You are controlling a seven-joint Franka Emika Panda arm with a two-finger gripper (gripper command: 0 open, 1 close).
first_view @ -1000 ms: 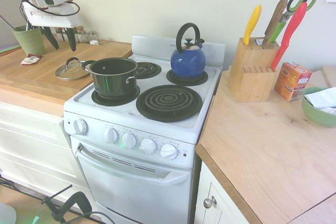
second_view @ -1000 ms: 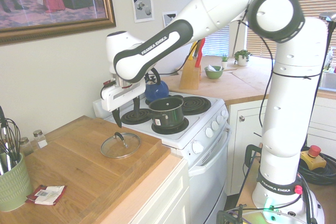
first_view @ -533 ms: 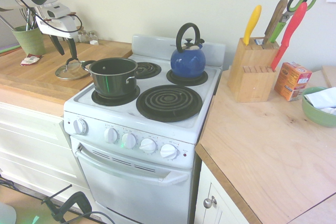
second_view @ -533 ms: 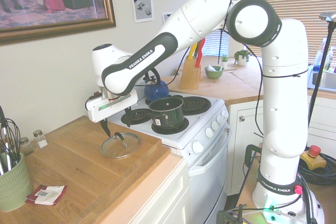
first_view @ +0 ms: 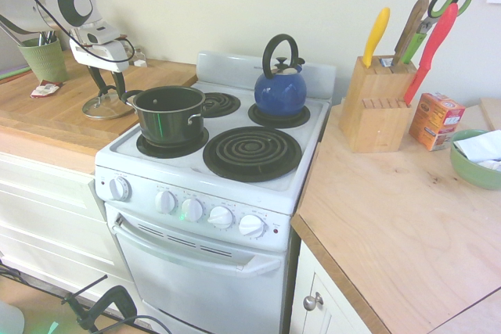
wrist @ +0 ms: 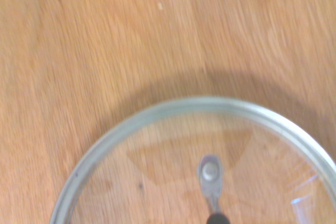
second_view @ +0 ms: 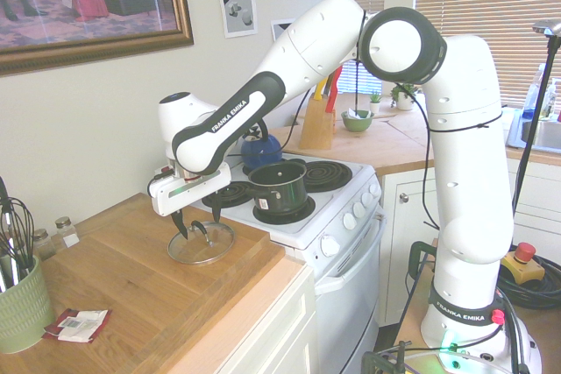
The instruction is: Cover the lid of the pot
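The glass lid (first_view: 95,109) (second_view: 202,246) with its thin metal rim lies flat on the wooden counter left of the stove. In the wrist view the lid (wrist: 157,109) fills the lower part of the picture from close by. My gripper (first_view: 108,88) (second_view: 198,219) hangs open just above the lid, one finger on each side of its dark handle. Nothing is held. The dark glossy pot (first_view: 168,113) (second_view: 279,188) stands uncovered on the front left burner, right beside the lid.
A blue kettle (first_view: 280,87) sits on the back right burner. A green cup with utensils (first_view: 43,59) (second_view: 19,304), small jars (second_view: 63,231) and a packet (second_view: 81,324) are on the left counter. A knife block (first_view: 377,103), an orange box (first_view: 435,120) and a green bowl (first_view: 476,159) are on the right counter.
The arm has swung over the lid and come down, from well above the counter to just over the lid's handle. The gripper stays open. Lid and pot have not moved.
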